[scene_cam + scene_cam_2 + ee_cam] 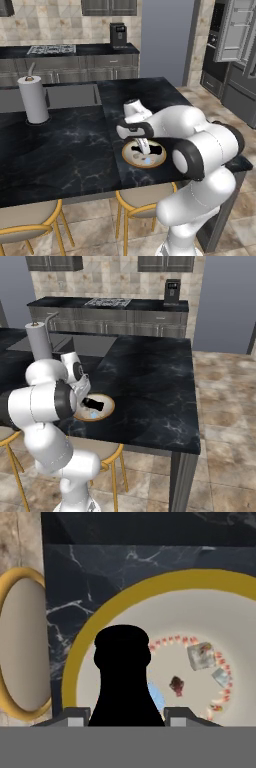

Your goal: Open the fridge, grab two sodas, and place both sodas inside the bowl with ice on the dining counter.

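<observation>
A dark slim-necked soda bottle (122,677) sits clamped between the gripper (122,714) fingers, hanging over a yellow-rimmed bowl (165,582) with ice cubes (201,656). The bowl rests near the black marble dining counter (65,150) edge, above a yellow-framed stool (20,647).

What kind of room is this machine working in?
A home kitchen, though computer-drawn. A black marble island counter with a sink and stools fills the middle, a stove sits on the back counter, and a fridge stands open at right.

Blk bottle (122,677), yellow-rimmed bowl (150,587)
</observation>
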